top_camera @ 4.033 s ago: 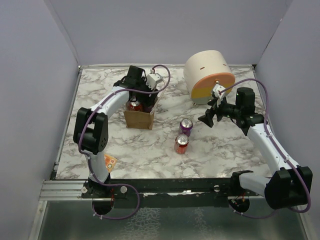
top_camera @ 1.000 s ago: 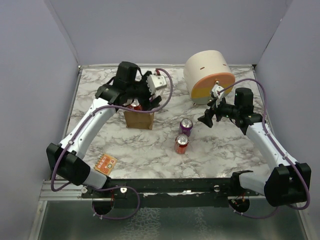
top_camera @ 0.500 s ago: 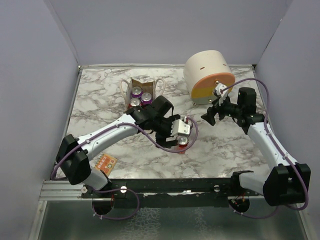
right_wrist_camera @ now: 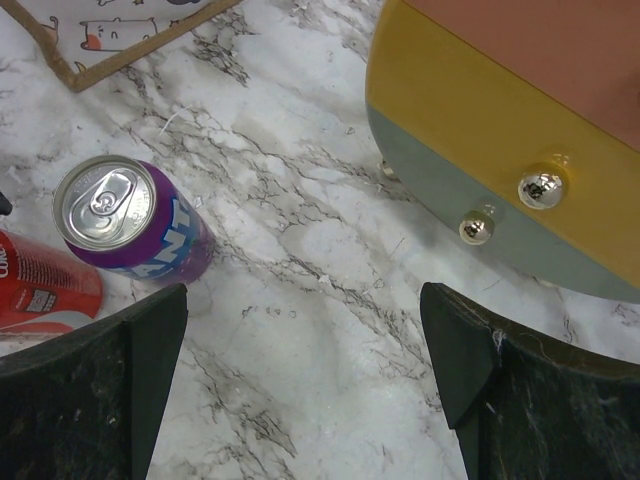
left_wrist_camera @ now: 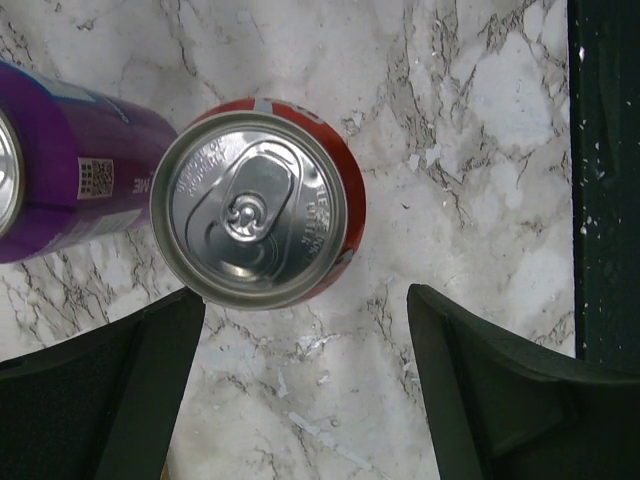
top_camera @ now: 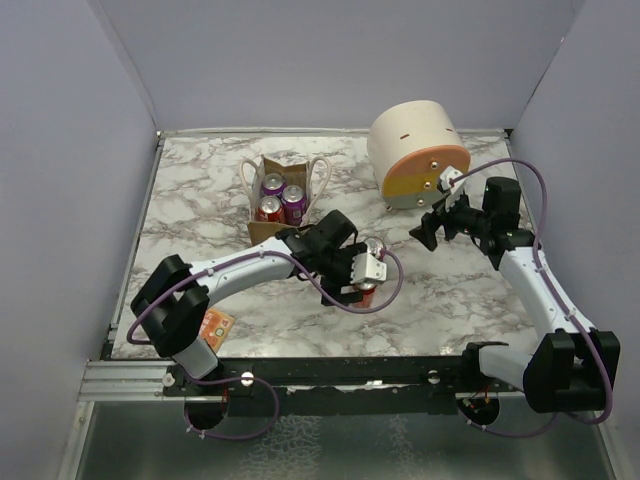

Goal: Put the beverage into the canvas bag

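Cans stand in two places from where I watch. Three sit upright inside the canvas bag (top_camera: 265,232), two purple and one red. The bag is toward the back left of the marble surface (top_camera: 200,230), with its cream handles (top_camera: 246,180) flopped out to either side. Two more stand in the open nearer the middle: a red can (left_wrist_camera: 258,205) and a purple can (left_wrist_camera: 60,160) just beside it, so close I can't tell whether they touch.

The left end effector (top_camera: 358,285) hangs right over the red can, with its fingers (left_wrist_camera: 100,390) spread wide and holding nothing. Through the left wrist camera the can's silver lid and pull tab show just ahead of the fingertips, lined up with the gap between them rather than inside it.

The right end effector (top_camera: 428,230) hovers apart from the cans, near the big cream cylinder (top_camera: 410,135). Its fingers are equally wide and empty.

As for writing, the purple can shows white letters "ANT" on a blue patch in the right wrist view and a barcode on its side in the left wrist view. The red can's white lettering is too cut off to read, and the stamping round its lid is too small.
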You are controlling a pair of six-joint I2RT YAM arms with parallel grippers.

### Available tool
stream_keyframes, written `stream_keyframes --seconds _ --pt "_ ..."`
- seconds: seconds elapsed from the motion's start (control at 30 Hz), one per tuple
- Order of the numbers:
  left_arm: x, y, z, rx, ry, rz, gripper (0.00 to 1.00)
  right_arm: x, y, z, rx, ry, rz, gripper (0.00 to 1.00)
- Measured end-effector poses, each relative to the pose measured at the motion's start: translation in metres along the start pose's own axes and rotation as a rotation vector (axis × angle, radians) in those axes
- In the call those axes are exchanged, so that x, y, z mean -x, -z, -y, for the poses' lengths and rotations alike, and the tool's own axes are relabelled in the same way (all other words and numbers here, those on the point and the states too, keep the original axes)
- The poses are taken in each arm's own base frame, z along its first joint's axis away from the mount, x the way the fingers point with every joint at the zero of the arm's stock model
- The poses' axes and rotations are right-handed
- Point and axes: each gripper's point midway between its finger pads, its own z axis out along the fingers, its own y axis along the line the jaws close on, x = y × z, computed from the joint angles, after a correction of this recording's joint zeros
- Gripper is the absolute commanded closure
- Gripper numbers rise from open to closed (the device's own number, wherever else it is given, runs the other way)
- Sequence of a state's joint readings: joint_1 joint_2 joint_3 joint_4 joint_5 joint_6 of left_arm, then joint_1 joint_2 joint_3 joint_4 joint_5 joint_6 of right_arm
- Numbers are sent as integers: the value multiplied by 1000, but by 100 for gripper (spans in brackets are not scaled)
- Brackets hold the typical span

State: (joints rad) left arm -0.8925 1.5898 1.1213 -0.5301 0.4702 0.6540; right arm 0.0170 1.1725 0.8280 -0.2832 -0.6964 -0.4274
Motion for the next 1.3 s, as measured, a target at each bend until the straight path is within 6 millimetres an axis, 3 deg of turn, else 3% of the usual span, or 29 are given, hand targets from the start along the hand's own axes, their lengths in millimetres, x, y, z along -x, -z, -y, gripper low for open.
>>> stream_keyframes --seconds 0.4,0.8,1.3 --pt "16 -26 -7 36 15 37 11 0 2 0 -3 0 3 0" --pt "33 -35 -2 31 84 61 12 -2 2 -2 3 -4 1 0" --pt "42 -41 -6 27 154 71 44 -3 2 -2 3 -3 1 0"
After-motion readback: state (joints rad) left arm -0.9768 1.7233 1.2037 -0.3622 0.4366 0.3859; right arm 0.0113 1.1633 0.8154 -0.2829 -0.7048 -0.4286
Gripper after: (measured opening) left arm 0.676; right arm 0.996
